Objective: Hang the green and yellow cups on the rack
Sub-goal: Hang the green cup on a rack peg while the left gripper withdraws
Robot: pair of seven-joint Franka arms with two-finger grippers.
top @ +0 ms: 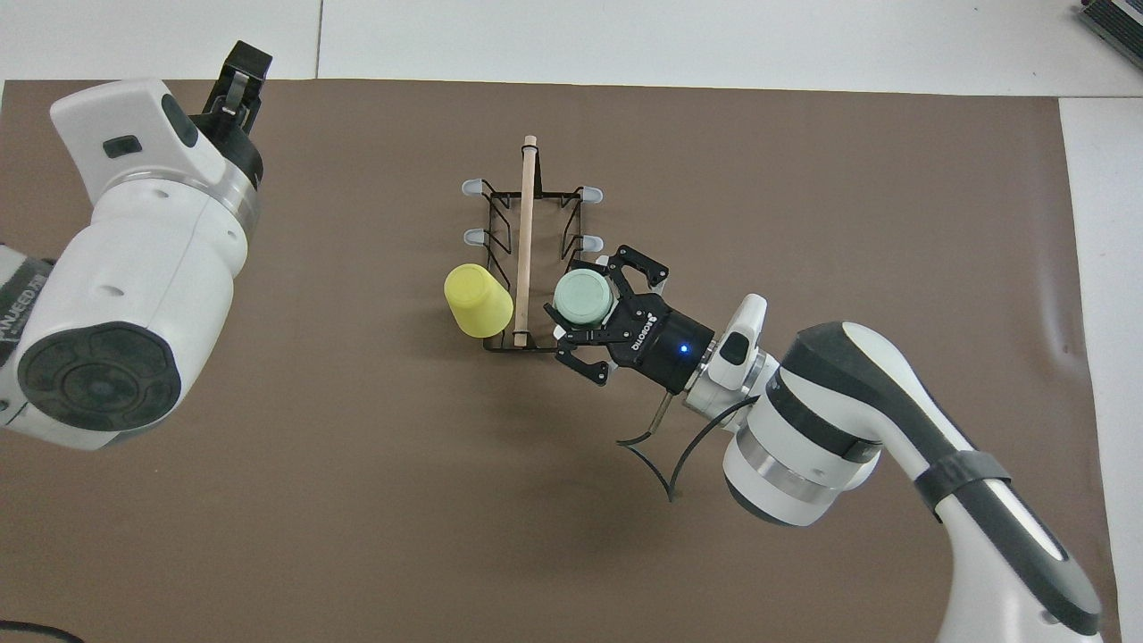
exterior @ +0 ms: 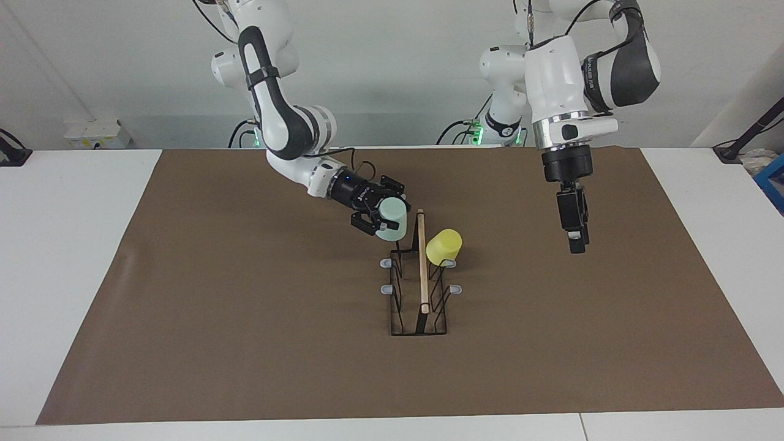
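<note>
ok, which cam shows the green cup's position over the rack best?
The facing view: the green cup shows side-on, held by the right gripper above the rack prongs nearest the robots. The overhead view shows only the cup's round base over the rack's edge, not its height.

Worktop (exterior: 73, 257): white, lying bare along the edges around the mat.
Mat (exterior: 245, 318): brown, lying flat and covering most of the worktop, its edges showing on every side.
Wall (exterior: 392, 67): pale, standing at the robots' end of the worktop.
White box (exterior: 98, 133): sitting at the foot of the wall, toward the right arm's end.
Blue item (exterior: 773, 180): showing only partly at the worktop's edge, toward the left arm's end.
</note>
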